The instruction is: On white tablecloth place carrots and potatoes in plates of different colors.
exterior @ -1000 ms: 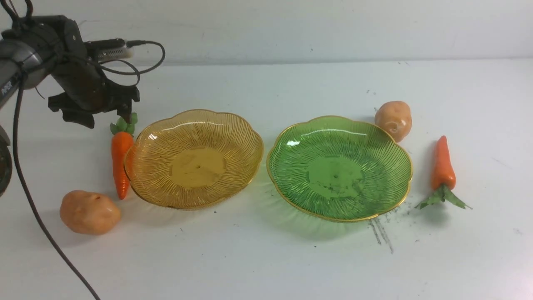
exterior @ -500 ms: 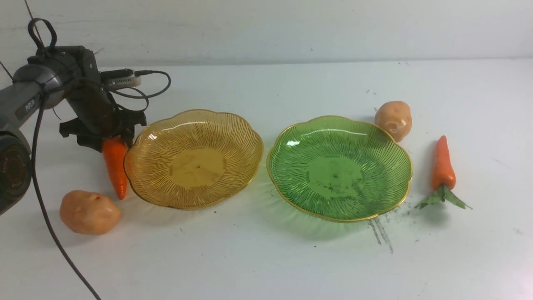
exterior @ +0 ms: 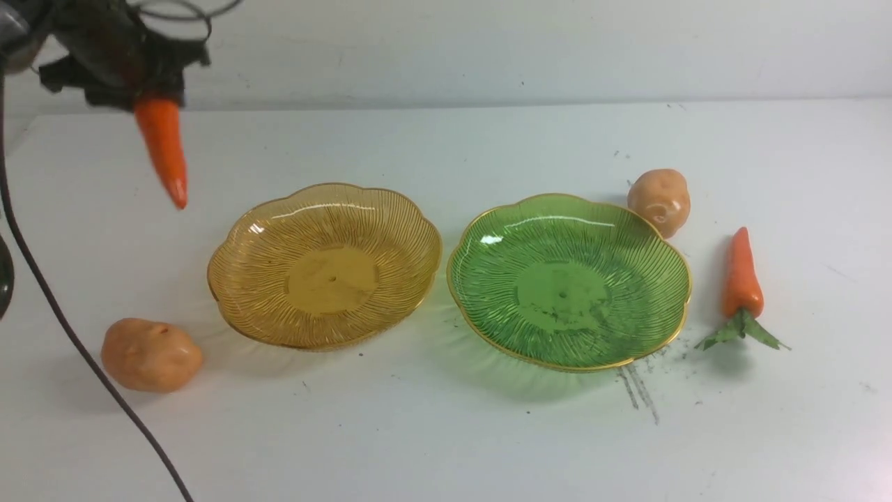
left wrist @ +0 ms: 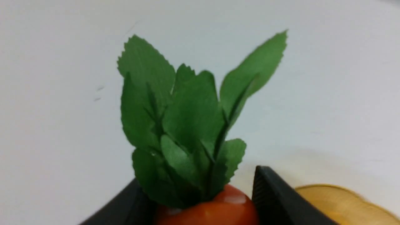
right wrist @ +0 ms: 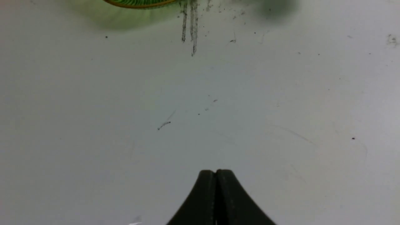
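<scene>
Carrot (exterior: 162, 146) hung tip-down above the desk (exterior: 446, 432), left of the amber plate (exterior: 327, 279), since we pinched its crown in our left end effector (exterior: 155, 94) for carrying over; our right end effector (right wrist: 215, 187) sat pressed together.

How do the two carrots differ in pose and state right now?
The held carrot hangs in the air from the left gripper; the lying carrot rests on the white tablecloth. The held carrot points its tip down; the lying carrot points its tip away from the robot. Both are orange with green leaves.
</scene>
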You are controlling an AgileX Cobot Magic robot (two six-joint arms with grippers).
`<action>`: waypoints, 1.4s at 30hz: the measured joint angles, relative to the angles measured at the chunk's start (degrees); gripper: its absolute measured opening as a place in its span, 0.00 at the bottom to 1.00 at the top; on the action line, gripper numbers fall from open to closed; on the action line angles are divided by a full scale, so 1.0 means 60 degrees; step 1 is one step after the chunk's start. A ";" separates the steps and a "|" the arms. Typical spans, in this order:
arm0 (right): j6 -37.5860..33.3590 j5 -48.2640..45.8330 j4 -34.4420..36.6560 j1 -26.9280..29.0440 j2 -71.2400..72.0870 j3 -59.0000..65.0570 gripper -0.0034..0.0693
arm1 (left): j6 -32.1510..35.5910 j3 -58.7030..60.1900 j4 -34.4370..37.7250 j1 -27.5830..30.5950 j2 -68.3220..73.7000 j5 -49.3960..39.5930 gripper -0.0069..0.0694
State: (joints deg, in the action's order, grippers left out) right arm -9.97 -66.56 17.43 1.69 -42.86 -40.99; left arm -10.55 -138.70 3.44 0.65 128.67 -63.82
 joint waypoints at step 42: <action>0.2648 0.2556 -0.1323 0.0000 -0.7662 -0.5136 0.21 | 0.1936 -0.1560 0.0181 -0.5311 -0.0002 -0.1328 0.10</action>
State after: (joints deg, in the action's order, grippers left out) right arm 5.92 -51.22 9.49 1.69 -88.84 -71.81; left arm 1.06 -148.06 4.52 -31.21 128.66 -71.79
